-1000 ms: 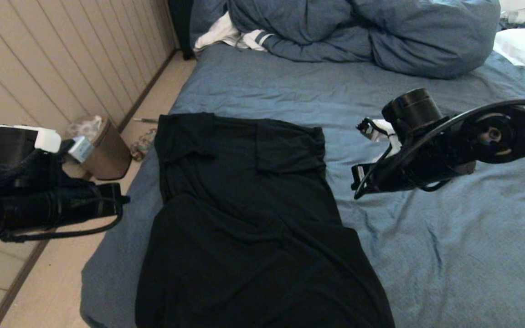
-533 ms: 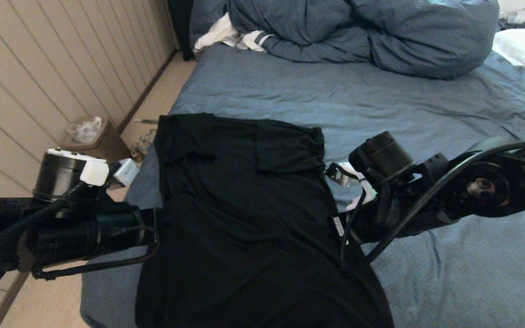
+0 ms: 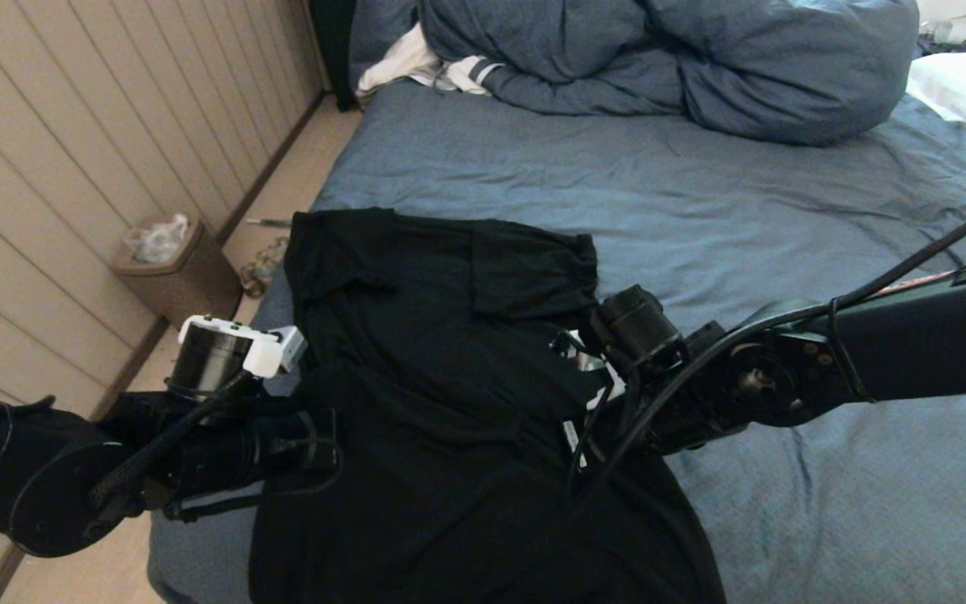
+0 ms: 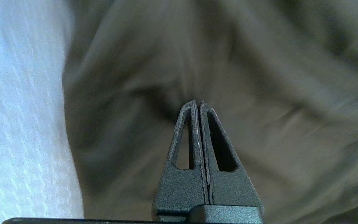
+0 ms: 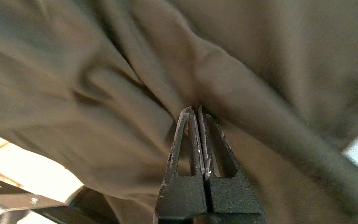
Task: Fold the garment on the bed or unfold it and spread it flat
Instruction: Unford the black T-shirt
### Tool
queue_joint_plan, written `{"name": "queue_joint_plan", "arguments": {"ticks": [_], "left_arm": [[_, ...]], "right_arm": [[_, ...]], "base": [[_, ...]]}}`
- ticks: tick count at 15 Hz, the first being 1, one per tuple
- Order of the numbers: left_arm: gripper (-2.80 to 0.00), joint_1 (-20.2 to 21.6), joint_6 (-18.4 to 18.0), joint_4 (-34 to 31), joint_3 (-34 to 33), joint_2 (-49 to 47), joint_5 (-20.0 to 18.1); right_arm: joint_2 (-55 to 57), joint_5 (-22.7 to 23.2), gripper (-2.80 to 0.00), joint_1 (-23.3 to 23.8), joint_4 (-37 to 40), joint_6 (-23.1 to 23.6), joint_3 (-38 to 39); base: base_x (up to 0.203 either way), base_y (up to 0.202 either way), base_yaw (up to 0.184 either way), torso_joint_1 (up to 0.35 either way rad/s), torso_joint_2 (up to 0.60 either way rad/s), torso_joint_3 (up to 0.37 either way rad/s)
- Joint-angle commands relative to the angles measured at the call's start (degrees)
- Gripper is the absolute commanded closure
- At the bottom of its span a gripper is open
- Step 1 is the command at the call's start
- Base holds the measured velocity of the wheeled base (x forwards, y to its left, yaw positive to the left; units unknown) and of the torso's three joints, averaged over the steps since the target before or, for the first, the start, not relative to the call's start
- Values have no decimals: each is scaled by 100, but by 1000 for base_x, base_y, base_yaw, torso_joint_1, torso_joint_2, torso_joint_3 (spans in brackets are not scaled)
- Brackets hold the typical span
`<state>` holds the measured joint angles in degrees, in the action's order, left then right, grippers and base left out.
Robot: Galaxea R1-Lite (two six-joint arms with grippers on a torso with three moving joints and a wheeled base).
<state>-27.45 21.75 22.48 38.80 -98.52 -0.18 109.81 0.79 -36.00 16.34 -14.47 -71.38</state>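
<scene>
Left gripper (image 4: 197,104) pressed shut, fingers together with nothing between them, tips pointing at a fold of the garment (image 3: 449,403) near its left edge. Right gripper (image 5: 195,109) likewise closed tight and empty, tips at a ridge of dark cloth on the shirt's right side. Black T-shirt lying plain side up, partly folded, on the near left part of the bed (image 3: 785,210). Bunched blue duvet (image 3: 667,59) heaped at the far end, well apart from the shirt.
</scene>
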Motion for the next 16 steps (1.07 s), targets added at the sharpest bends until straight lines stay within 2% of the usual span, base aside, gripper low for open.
{"name": "queue_joint_plan", "arguments": {"ticks": [1,4,7,10,13,16], "left_arm": [[0,-60,13,22,-137,-123,-8],[0,-185,-30,288,-527,-47,42],[0,-370,-78,457,-1227,378,61],[0,-532,-92,424,-1435,553,62],[0,-603,-83,421,-1469,554,62],[0,-602,-83,424,-1435,553,62]], "right_arm": [[128,9,0,-4,7,-3,161],[-40,10,0,-14,-198,16,722],[-573,15,0,-75,-513,47,1910],[-1214,16,0,-100,-622,65,2623],[-1502,53,0,-154,-630,67,2911],[-1565,115,0,-171,-632,67,2732]], "base": [[0,0,0,0,0,0],[0,0,0,0,0,0],[0,0,0,0,0,0],[0,0,0,0,0,0],[0,0,0,0,0,0],[0,0,0,0,0,0]]}}
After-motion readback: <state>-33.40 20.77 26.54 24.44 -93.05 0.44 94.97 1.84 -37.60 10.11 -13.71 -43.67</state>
